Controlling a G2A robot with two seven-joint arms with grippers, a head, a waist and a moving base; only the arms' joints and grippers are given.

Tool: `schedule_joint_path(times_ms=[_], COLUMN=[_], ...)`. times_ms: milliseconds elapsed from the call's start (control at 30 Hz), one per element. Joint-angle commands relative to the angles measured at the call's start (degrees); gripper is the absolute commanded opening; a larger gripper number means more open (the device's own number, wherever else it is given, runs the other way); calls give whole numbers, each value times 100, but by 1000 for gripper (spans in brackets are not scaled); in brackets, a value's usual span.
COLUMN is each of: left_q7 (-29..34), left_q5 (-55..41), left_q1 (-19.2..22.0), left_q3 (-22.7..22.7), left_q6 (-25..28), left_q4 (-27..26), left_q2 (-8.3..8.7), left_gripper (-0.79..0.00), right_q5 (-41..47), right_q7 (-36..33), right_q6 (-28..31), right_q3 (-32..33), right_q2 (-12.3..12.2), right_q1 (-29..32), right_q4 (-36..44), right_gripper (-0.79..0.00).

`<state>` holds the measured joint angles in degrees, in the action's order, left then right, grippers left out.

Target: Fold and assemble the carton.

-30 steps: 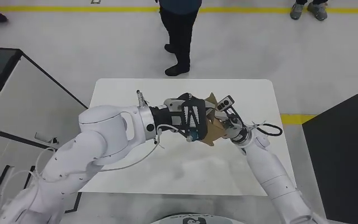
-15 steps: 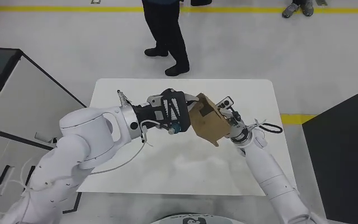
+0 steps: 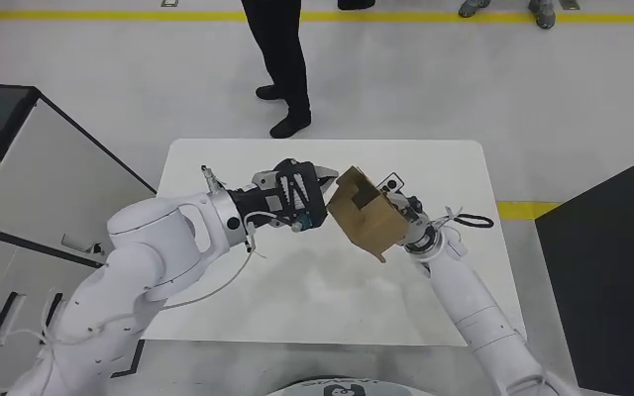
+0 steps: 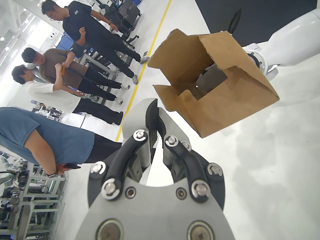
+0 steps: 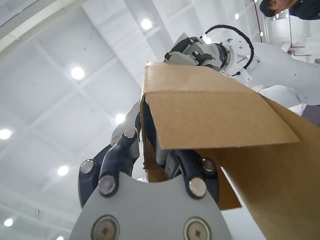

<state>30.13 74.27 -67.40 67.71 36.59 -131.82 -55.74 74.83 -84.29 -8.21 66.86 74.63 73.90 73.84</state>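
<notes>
Backing off from the carton (image 3: 365, 213), the left gripper (image 3: 315, 193) has pulled away toward its own side of the table (image 3: 297, 297) over the last second, and the box, half hidden under it a second ago, now shows whole. From the top view it hangs tilted above the table's middle, held from behind by the right gripper (image 3: 404, 206), with the left one just beside it and not touching. From the left wrist view, the left gripper (image 4: 156, 109) has its fingers all but pressed together with nothing between them. The carton (image 4: 225, 96) turns its open end toward it, flaps standing loose around the mouth. From the right wrist view, the right gripper (image 5: 147, 136) pinches one cardboard wall, one finger outside and one inside the carton (image 5: 212, 116). I judge the box light, its corrugated panels stiff yet hinging freely at the creases, and easily crushed by a hard pinch. A flap's free edge, or a wall close to a crease, looks the best hold. Count: one carton, two grippers, one table.
</notes>
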Motion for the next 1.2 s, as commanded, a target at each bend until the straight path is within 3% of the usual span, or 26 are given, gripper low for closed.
schedule_joint_path(times_ms=[0,800,1167], left_q7=[-34,-19,-26], left_q5=[-22,-119,-147], left_q1=[-3,110,86], left_q3=[-49,-494,-447], left_q6=[-11,302,317], left_q4=[25,19,21], left_q2=[-8,-68,-70], left_gripper=[-785,-785,-785], right_q5=[-13,1,-119], right_q7=[-15,-16,-44], right_q6=[-22,-67,105], right_q3=[-13,-49,-13], right_q2=[3,43,45], right_q1=[-11,-96,-78], right_q4=[-15,-79,-52], right_gripper=[-785,-785,-785])
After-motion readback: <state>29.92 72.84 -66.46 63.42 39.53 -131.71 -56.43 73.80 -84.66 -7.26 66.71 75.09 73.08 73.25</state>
